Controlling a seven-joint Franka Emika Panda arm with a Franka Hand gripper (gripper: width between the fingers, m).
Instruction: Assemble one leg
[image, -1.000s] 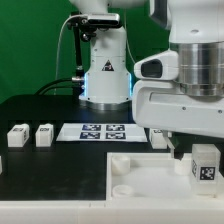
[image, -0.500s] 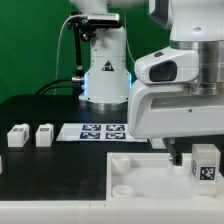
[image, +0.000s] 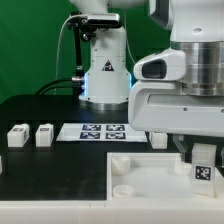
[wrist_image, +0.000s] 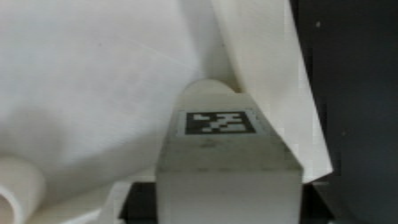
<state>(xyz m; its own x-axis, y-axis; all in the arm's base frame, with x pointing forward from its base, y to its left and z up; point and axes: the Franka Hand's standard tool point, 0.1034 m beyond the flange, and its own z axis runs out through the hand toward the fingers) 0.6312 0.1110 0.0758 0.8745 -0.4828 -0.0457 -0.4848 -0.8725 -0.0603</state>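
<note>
Exterior view first: the big white robot arm (image: 180, 80) fills the exterior view's right side and leans down over the large white tray part (image: 150, 178), which lies on the black table (image: 50, 170). At the end of the arm, the gripper (image: 203, 165) is low over the tray part's corner on the exterior view's right. A leg (image: 204, 166), a small white block with a black-and-white tag on its front, stands upright there, and dark fingers (image: 187, 152) show just beside it. The leg looks pinched in the gripper, but the arm hides most of the fingers, so I can only say it seems held. Two more small white legs (image: 16, 136) and (image: 44, 134) sit near each other on the table at the exterior view's left, well apart from the tray part. Between them and the arm lies the marker board (image: 95, 131), flat on the table with its square tags facing up. Behind it stands the robot's white base (image: 104, 75). In the wrist view, the leg (wrist_image: 222, 160) is very close and sticks out from the gripper, with its tag (wrist_image: 221, 122) easy to see. White tray part (wrist_image: 89, 90) fills most of the space behind it, and a round socket edge (wrist_image: 18, 190) peeks in at one corner.
</note>
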